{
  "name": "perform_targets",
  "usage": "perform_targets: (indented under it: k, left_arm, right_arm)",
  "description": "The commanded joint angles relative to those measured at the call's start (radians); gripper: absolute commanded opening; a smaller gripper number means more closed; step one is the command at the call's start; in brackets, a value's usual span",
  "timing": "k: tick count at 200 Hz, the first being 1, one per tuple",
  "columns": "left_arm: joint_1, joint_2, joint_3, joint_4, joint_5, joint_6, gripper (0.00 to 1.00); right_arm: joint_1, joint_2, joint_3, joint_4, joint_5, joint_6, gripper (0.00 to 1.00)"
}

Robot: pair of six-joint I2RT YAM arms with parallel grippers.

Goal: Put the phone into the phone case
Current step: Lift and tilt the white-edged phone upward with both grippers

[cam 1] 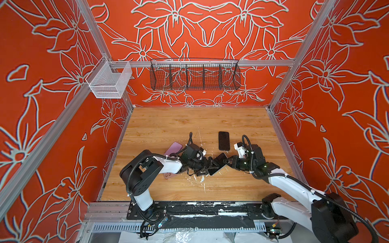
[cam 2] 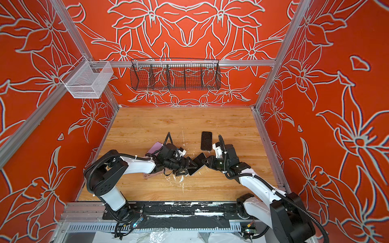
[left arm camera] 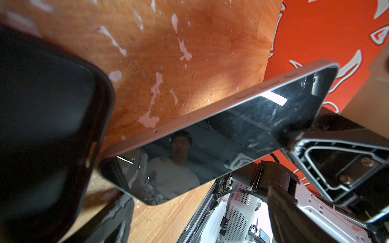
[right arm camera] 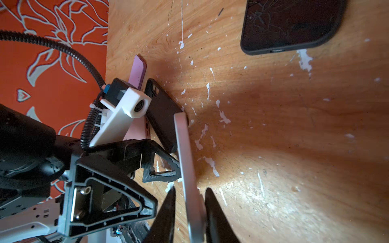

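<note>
A phone (right arm camera: 186,151) with a pale metal rim and dark screen (left arm camera: 242,136) stands tilted over the table between both grippers (cam 1: 219,164). My right gripper (right arm camera: 189,189) is shut on one end of it, one finger on each face. My left gripper (left arm camera: 199,195) is wide open beside the phone's screen, one fingertip (right arm camera: 168,168) near the glass, holding nothing. A black phone case (right arm camera: 162,117) with a camera cutout lies right next to the phone, under the left gripper; it fills the near side of the left wrist view (left arm camera: 48,126).
A second black-cased phone (cam 1: 223,141) with a dark screen lies flat beyond the grippers. A purple case (cam 1: 173,147) and a pink one (cam 1: 168,175) lie under the left arm. The wooden table (cam 1: 189,122) is flecked with white paint. Wire baskets (cam 1: 194,75) hang on the back wall.
</note>
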Motion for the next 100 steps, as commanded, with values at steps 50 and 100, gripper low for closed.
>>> perform_targets:
  k: [50, 100]
  left_arm:
    - [-0.008, -0.066, 0.076, -0.165, -0.043, 0.099, 0.97]
    - [0.048, -0.295, 0.199, -0.428, -0.133, 0.267, 0.97]
  right_arm:
    - [0.016, -0.054, 0.068, -0.129, 0.093, -0.063, 0.05]
    - [0.015, -0.114, 0.259, -0.376, 0.143, -0.159, 0.00]
